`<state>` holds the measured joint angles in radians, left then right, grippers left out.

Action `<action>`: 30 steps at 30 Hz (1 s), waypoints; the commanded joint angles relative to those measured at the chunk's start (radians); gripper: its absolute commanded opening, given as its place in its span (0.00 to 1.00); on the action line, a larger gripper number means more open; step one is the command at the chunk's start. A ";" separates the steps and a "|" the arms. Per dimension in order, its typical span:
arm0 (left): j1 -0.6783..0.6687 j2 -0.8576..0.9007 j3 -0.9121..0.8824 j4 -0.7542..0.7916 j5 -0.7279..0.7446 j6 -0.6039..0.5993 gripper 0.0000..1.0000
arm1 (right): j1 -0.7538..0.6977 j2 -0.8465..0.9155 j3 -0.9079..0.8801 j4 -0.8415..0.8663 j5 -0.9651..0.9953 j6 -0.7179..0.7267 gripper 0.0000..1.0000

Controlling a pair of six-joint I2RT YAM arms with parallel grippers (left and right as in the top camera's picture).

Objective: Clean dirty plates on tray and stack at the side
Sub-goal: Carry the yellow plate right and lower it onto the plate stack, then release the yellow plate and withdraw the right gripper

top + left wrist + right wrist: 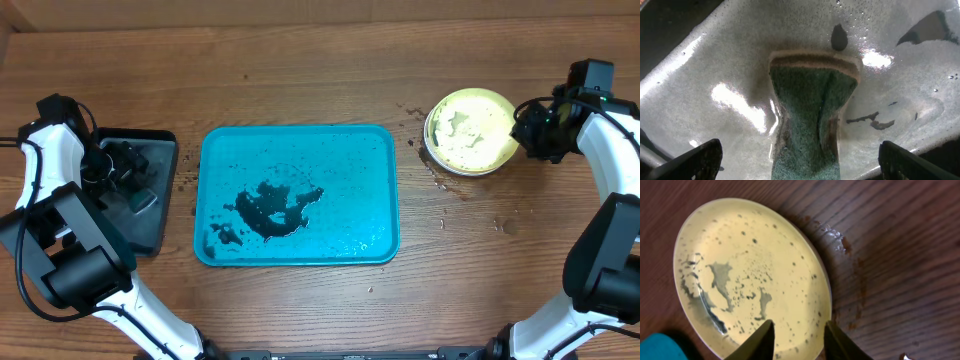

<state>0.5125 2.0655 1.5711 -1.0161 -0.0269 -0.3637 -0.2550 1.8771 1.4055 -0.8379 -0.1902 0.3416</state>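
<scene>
The turquoise tray (360, 150) lies mid-table with no plates on it, only black smears and water. The yellow-green plate (468, 130) sits on the table to its right, speckled with black and with a paler rim showing beneath it. It also shows in the right wrist view (740, 270). The white and light blue plates are not clearly in view. My right gripper (530, 130) (799, 335) is open over the plate's right rim. My left gripper (125, 165) (800, 155) is open, with its fingers wide on either side of a green sponge (812, 100).
A smaller black tray (150, 137) with a wet grey inside (715, 60) stands at the left and holds the sponge. Dark specks and wet marks lie on the wood around the plate (440, 185). A turquoise patch (660, 347) shows in the right wrist view's corner.
</scene>
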 commanded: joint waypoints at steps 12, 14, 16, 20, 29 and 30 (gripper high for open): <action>0.004 -0.025 -0.005 0.001 -0.006 0.005 1.00 | 0.065 -0.219 0.050 -0.280 -0.096 -0.130 0.63; 0.004 -0.025 -0.005 0.001 -0.006 0.005 1.00 | 0.065 -0.302 0.047 -0.341 -0.096 -0.142 0.66; 0.004 -0.025 -0.005 0.001 -0.006 0.005 1.00 | 0.066 -0.377 0.047 -0.405 -0.096 -0.152 0.70; 0.004 -0.025 -0.005 0.001 -0.006 0.005 1.00 | 0.078 -0.497 0.022 -0.514 -0.096 -0.217 0.88; 0.004 -0.025 -0.005 0.001 -0.006 0.005 1.00 | 0.086 -0.558 0.007 -0.657 -0.201 -0.208 1.00; 0.004 -0.025 -0.005 0.001 -0.006 0.005 1.00 | 0.086 -0.558 0.007 -0.656 -0.200 -0.208 1.00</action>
<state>0.5125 2.0655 1.5711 -1.0164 -0.0265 -0.3637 -0.1741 1.3212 1.4170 -1.4967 -0.3462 0.1478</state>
